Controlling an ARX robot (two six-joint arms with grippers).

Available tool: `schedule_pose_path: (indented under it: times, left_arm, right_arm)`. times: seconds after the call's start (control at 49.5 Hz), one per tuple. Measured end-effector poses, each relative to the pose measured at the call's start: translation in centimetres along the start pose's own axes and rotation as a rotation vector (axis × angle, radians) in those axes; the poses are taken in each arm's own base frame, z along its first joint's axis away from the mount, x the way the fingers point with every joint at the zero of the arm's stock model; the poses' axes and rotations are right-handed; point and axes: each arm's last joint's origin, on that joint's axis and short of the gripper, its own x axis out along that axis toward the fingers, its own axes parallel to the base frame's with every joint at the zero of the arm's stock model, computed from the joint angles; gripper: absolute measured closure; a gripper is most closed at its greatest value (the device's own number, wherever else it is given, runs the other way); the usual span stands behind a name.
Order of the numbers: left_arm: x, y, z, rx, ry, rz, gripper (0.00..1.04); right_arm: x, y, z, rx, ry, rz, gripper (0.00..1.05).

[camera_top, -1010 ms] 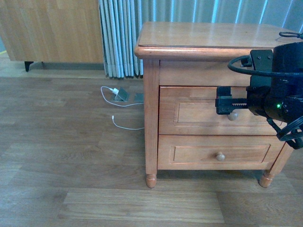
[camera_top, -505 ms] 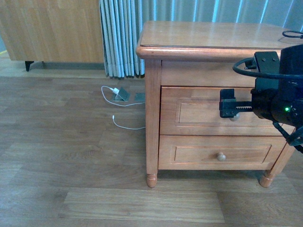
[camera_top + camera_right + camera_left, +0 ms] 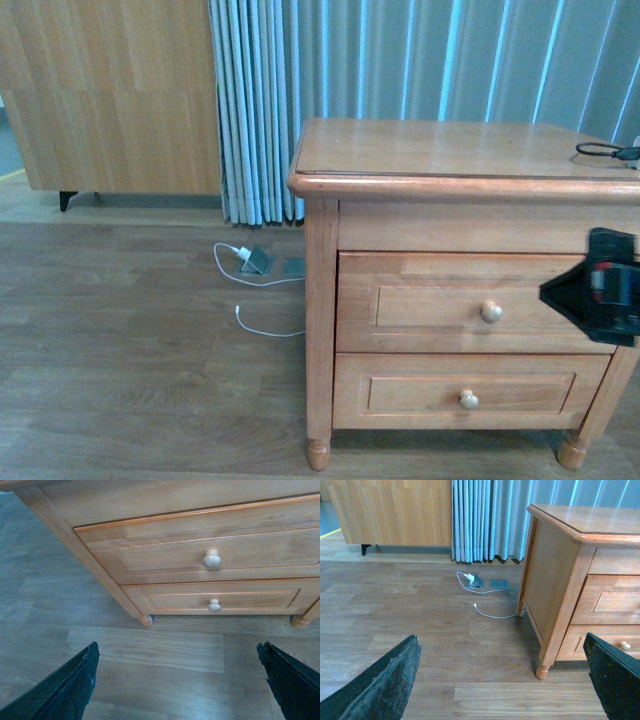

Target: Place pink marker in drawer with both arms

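The top drawer (image 3: 470,303) of the honey-coloured cabinet is shut, with its round knob (image 3: 491,312) bare. It also shows in the right wrist view (image 3: 215,555), with the knob (image 3: 212,559) ahead of my open, empty right gripper (image 3: 177,680), which hangs over the floor well short of the cabinet. Part of my right arm (image 3: 602,285) shows at the right edge, beside the drawer front. My left gripper (image 3: 500,680) is open and empty over the floor, left of the cabinet's side (image 3: 545,580). The pink marker is not in view.
A second, similar drawer (image 3: 465,395) sits below the top one. A black cable loop (image 3: 603,150) lies on the cabinet top at the right. A white cable and plug (image 3: 250,262) lie on the wood floor by the striped curtain (image 3: 400,60). A wooden wall unit (image 3: 110,90) stands at far left.
The right arm has drawn back to the right, away from the top drawer's knob. The front view has shifted, so the cabinet sits lower in the picture. The drawer stays shut.
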Motion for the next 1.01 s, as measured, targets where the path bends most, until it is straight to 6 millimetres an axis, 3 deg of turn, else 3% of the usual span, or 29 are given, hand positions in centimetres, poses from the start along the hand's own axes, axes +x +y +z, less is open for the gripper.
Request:
schedule_pose_path:
  times: [0.101,0.242,0.364,0.626,0.667,0.808,0.949,1.01]
  left_arm:
    - [0.0,0.0,0.0,0.000,0.000,0.000,0.06]
    - [0.0,0.0,0.0,0.000,0.000,0.000,0.06]
    - [0.0,0.0,0.0,0.000,0.000,0.000,0.06]
    - [0.0,0.0,0.0,0.000,0.000,0.000,0.06]
    - [0.0,0.0,0.0,0.000,0.000,0.000,0.06]
    - [0.0,0.0,0.0,0.000,0.000,0.000,0.06]
    - [0.0,0.0,0.0,0.000,0.000,0.000,0.06]
    - [0.0,0.0,0.0,0.000,0.000,0.000,0.06]
  right_arm:
    - [-3.5,0.3,0.1,0.007,-0.027,0.025,0.08]
    - [-9.3,0.8,-1.5,0.012,-0.024,0.082,0.08]
    - [-12.9,0.9,-3.0,-0.016,-0.065,0.059,0.08]
    - [-13.6,1.0,-3.3,-0.046,-0.095,0.044,0.08]
    - [-13.5,1.0,-3.4,-0.081,-0.154,-0.006,0.12]
    - [-13.7,0.6,-4.8,-0.182,-0.502,-0.219,0.38]
    - [-13.7,0.5,-6.1,-0.196,-0.517,-0.225,0.63]
    - [-13.6,0.3,-6.9,-0.200,-0.512,-0.225,0.79]
